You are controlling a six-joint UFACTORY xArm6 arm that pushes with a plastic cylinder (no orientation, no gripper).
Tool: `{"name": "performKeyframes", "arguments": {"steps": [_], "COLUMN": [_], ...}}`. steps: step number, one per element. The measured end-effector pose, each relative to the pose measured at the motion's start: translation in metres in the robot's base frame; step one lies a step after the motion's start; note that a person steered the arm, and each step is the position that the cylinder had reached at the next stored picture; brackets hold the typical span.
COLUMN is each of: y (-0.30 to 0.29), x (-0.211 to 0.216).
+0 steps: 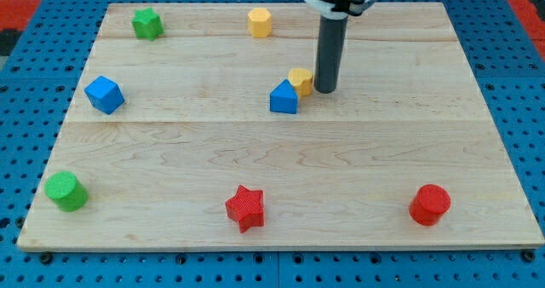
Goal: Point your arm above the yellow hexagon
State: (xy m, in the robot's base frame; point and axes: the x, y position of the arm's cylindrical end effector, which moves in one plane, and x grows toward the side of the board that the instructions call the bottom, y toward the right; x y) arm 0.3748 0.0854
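The yellow hexagon [260, 21] sits near the view's top edge of the wooden board, a little left of centre. My tip [326, 89] stands on the board below and to the right of it, well apart. The tip is right beside a second yellow block [301, 79], touching or nearly touching its right side. That yellow block leans against a blue block with a triangular top [284, 98] on its lower left.
A green star [147, 23] lies at the top left, a blue cube [105, 94] at the left, a green cylinder [65, 191] at the bottom left. A red star [246, 207] and a red cylinder [429, 204] lie near the bottom edge of the board [383, 152].
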Motion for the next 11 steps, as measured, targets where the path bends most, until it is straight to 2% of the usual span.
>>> {"name": "performKeyframes", "arguments": {"steps": [1, 2, 3, 5, 6, 8, 10, 11], "y": [0.057, 0.063, 0.038, -0.065, -0.069, -0.059, -0.045, -0.092], "x": [-0.056, -0.112, -0.158, -0.173, -0.123, -0.112, -0.174, -0.18]}}
